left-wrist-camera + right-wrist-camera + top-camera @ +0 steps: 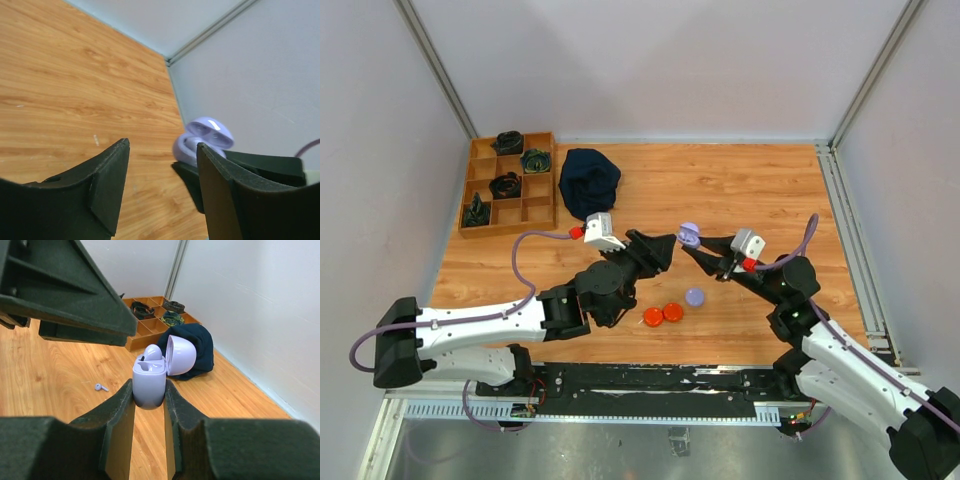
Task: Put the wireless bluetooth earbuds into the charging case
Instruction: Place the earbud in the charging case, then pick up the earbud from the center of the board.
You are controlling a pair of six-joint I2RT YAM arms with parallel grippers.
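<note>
Steadiness counts: my right gripper clamps the charging case above the table's middle, lid open, one earbud resting in its well. My left gripper, jaws apart and empty, should fetch the second earbud, lying left of the table's middle.

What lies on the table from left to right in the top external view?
Wooden compartment tray → dark blue cloth → orange disc → second orange disc → lavender disc. The gripped charging case overlaps the discs sideways: left out.
</note>
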